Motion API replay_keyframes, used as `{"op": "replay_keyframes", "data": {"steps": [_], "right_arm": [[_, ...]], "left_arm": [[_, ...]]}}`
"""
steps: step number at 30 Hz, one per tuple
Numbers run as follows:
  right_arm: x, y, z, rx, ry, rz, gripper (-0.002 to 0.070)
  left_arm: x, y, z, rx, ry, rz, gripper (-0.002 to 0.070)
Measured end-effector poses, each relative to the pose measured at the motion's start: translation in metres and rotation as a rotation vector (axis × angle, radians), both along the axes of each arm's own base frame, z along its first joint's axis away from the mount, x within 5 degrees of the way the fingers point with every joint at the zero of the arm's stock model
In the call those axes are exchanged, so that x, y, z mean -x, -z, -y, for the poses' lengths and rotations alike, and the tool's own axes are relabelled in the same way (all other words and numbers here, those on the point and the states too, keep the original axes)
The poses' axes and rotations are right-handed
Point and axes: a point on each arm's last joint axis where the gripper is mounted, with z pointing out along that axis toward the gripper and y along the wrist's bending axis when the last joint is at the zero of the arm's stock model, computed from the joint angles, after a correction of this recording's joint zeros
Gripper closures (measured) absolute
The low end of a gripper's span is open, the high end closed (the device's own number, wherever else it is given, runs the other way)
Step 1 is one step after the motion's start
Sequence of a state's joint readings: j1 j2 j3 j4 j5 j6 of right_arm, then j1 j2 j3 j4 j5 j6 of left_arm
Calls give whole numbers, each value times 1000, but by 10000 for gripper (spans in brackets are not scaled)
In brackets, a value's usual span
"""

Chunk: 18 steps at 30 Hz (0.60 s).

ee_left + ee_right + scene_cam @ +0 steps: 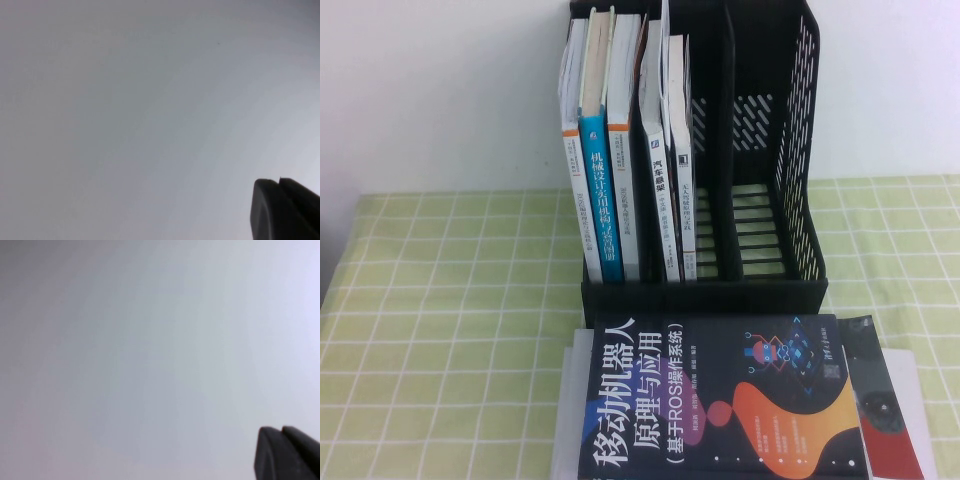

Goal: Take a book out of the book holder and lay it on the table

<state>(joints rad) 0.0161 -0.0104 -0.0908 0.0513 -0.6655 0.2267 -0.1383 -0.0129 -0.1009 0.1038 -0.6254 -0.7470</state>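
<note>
The black book holder stands upright at the back of the green checked table. Its left compartment holds three books, one blue-spined. Its middle compartment holds white-spined books whose covers are hidden. Its right compartment has no books. A navy book lies flat in front of the holder. Under it lies a larger book, white at its left edge and dark with a grey ring graphic at its right edge. My left gripper and right gripper are shut, empty, face a blank white wall, and are out of the high view.
A white wall rises behind the holder. Bare cloth lies to the left and right of the holder and the flat books.
</note>
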Motion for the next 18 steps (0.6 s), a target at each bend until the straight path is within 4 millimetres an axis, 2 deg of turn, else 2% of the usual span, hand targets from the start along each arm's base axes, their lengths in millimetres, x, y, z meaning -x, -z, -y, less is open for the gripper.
{"op": "replay_keyframes", "data": {"steps": [4, 8, 12, 15, 18], "right_arm": [[26, -51, -4, 56, -2, 128, 678], [54, -102, -3, 23, -44, 117, 678], [49, -135, -3, 26, -29, -103, 678], [31, -151, -1, 35, -2, -311, 678], [2, -150, 0, 62, 27, -564, 678]], "left_arm": [[13, -42, -5, 12, -25, -103, 678], [19, -76, -8, -58, -92, -258, 678], [-1, -91, -8, -133, -134, -522, 678], [-24, -95, -6, -179, -141, -738, 678], [-50, -88, -2, -225, -141, -918, 678]]}}
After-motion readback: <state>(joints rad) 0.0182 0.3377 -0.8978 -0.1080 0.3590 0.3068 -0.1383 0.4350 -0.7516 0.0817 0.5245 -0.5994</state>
